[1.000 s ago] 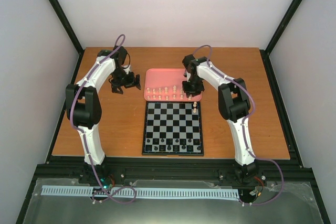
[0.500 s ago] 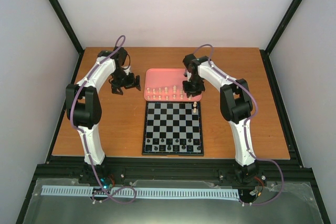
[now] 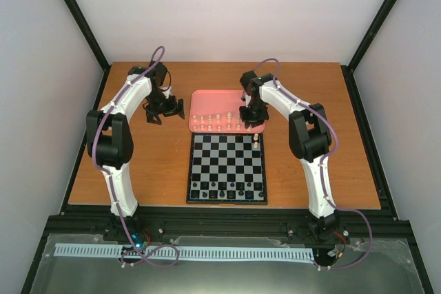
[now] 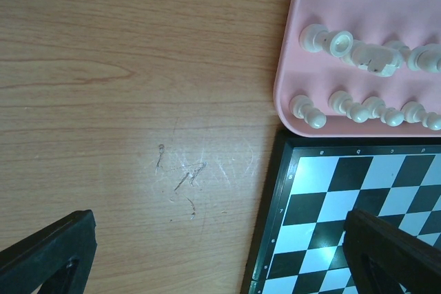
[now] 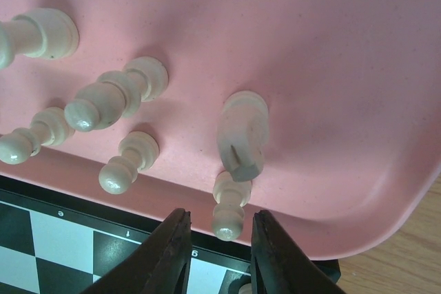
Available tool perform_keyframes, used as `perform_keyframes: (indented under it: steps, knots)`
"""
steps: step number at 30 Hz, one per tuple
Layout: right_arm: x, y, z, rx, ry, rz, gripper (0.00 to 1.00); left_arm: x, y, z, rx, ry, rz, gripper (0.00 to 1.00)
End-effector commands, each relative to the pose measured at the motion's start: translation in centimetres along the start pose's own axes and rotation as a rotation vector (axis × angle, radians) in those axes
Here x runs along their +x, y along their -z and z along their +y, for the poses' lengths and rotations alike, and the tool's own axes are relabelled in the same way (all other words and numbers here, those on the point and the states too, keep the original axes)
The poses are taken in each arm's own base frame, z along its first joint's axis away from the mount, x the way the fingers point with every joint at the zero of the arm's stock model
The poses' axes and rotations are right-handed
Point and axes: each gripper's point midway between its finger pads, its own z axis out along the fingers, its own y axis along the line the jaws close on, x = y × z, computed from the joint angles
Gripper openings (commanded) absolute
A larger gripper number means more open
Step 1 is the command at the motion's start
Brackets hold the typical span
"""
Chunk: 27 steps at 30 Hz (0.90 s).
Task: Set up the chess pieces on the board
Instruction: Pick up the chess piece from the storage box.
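Several cream chess pieces [image 3: 219, 122] stand in two rows on the pink tray [image 3: 207, 98] behind the board [image 3: 227, 168]. Two cream pieces stand on the board's far right side. My right gripper [image 3: 251, 118] hangs low over the tray's right end. In the right wrist view it [image 5: 219, 215] is open, its fingers [image 5: 172, 246] on either side of a cream pawn [image 5: 228, 211] at the tray's near rim without touching it. A cream knight [image 5: 242, 134] stands just behind that pawn. My left gripper [image 3: 164, 109] is wide open and empty over bare table left of the tray, as the left wrist view [image 4: 219, 219] shows.
Tiny black pieces [image 3: 227, 188] line the board's near rows. More cream pieces [image 5: 114, 98] stand left of the pawn on the tray [image 5: 358, 67]. The board's far left corner [image 4: 303, 170] and the tray's corner [image 4: 289, 94] show in the left wrist view, beside the wooden table [image 4: 124, 101].
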Motion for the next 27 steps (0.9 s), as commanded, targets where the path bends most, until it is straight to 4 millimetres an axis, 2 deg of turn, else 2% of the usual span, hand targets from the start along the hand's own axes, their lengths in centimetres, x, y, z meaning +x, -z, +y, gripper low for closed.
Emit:
perform_keyframes:
  steps: [1, 5, 18, 19, 23, 27]
  knots:
    - [0.04, -0.31, 0.37, -0.004, 0.014, 0.011, 0.26, -0.21, 1.15, -0.27, -0.002, -0.029, -0.034, 1.0]
    - [0.06, -0.46, 0.3, -0.002, 0.014, 0.011, 0.25, -0.21, 1.22, -0.31, 0.0, -0.029, -0.035, 1.0]
    - [0.31, -0.86, 0.07, 0.007, 0.015, 0.018, 0.09, -0.02, 1.63, -0.24, -0.003, -0.031, -0.045, 1.0]
    - [0.29, -0.87, 0.04, 0.006, 0.015, 0.017, 0.09, 0.01, 1.59, -0.22, -0.004, -0.032, -0.044, 1.0]
    - [0.41, -1.07, 0.01, 0.007, 0.013, 0.019, 0.22, 0.09, 1.65, -0.22, -0.004, -0.032, -0.045, 1.0]
    - [0.5, -1.2, 0.09, 0.004, 0.016, 0.022, 0.27, 0.11, 1.68, -0.24, -0.002, -0.033, -0.045, 1.0]
